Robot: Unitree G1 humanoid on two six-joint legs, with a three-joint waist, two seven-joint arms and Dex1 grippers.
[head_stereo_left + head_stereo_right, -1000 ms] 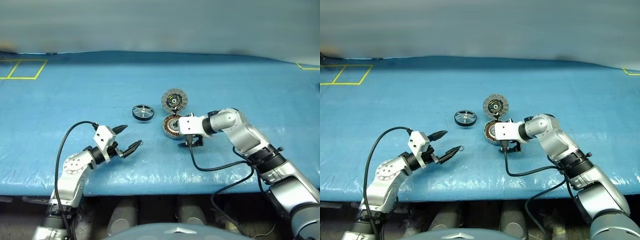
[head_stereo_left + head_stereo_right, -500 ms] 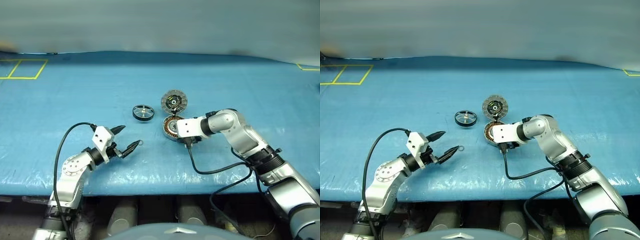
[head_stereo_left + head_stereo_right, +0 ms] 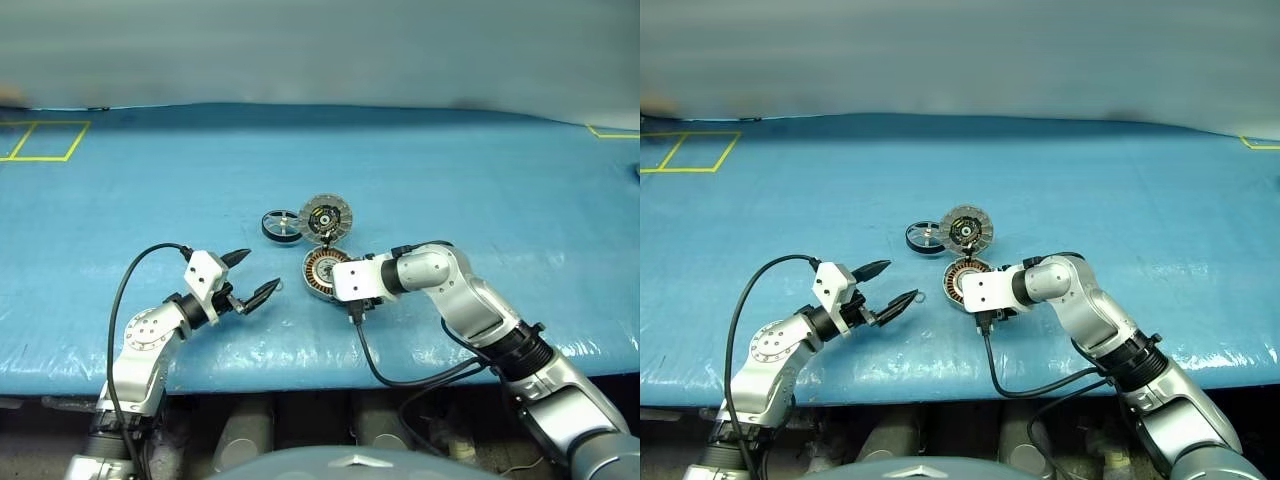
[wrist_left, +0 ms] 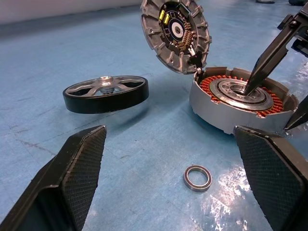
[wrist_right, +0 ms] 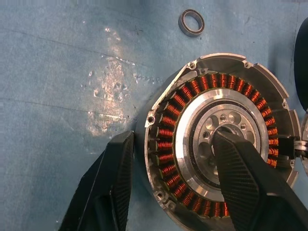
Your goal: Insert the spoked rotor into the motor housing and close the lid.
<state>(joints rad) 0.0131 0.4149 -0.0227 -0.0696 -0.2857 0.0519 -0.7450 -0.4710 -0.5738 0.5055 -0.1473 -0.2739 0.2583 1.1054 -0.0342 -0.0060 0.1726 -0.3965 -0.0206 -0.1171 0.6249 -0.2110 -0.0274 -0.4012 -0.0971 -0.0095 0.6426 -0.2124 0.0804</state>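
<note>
The spoked rotor (image 3: 281, 225), a black wheel with silvery spokes, lies flat on the blue cover. Just right of it the lid (image 3: 327, 217) stands open on the rim of the motor housing (image 3: 318, 272), whose copper windings (image 5: 192, 91) face up. My right gripper (image 5: 174, 137) is shut on the housing: one finger (image 4: 269, 53) reaches into the silver centre and the other presses the outer wall. My left gripper (image 3: 261, 272) hovers open to the left of the housing, pointing at it, with nothing between its fingers.
A tiny loose metal ring (image 4: 197, 178) lies on the cover just ahead of the left fingertips, near the housing. A black cable (image 3: 375, 350) loops from the right wrist over the table's front edge. Yellow tape marks (image 3: 40, 140) sit at the far left.
The right gripper has closed on the housing and dragged it, lid and all, leftward and nearer. The lid now stands beside the rotor. The left arm has stayed put.
</note>
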